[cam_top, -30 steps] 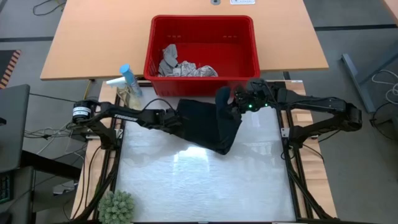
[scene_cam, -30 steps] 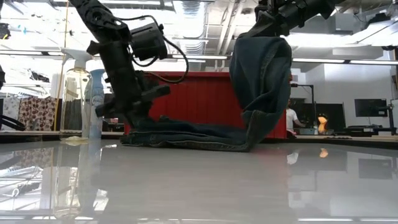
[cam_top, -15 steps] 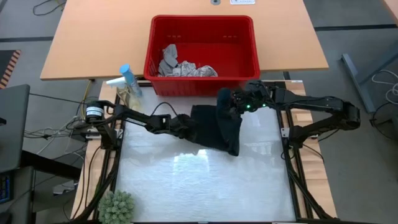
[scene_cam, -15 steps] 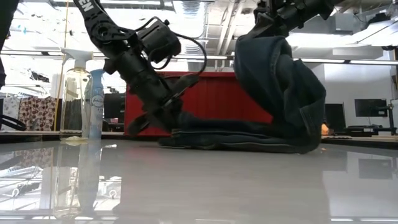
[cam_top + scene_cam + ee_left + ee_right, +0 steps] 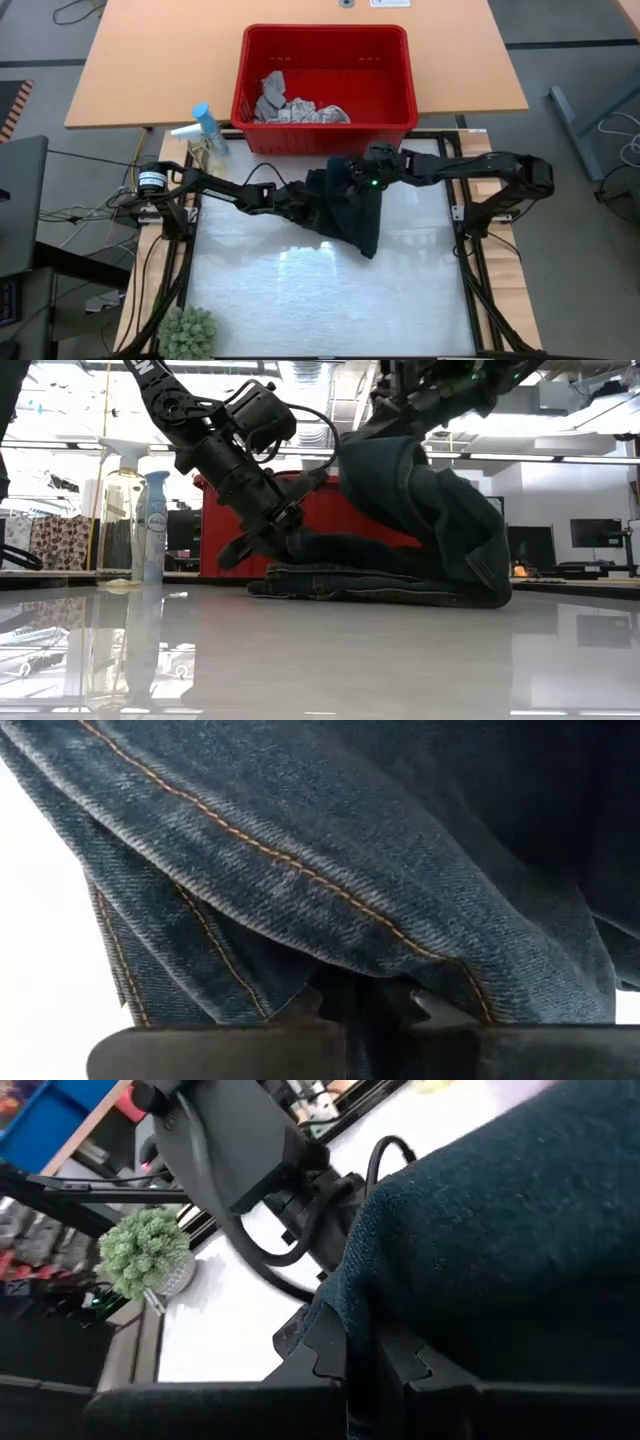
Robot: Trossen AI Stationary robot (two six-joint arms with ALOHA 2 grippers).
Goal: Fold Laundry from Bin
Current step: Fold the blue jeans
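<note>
From above, the dark navy denim trousers (image 5: 345,205) lay bunched on the white desk (image 5: 300,290) before the red plastic bin (image 5: 325,80). At desk level, the left gripper (image 5: 275,550) and right gripper (image 5: 385,430) each pinched them. Both wrist views showed denim clamped.

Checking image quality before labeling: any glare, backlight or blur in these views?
High view: a soft glare patch on the white table below the trousers. Low view: the glossy tabletop mirrors the spray bottles; bright ceiling lights leave the arms backlit. Left wrist view: denim sharp, background blown out white. Right wrist view: the nearby cloth is soft, the plant clearer.
</note>
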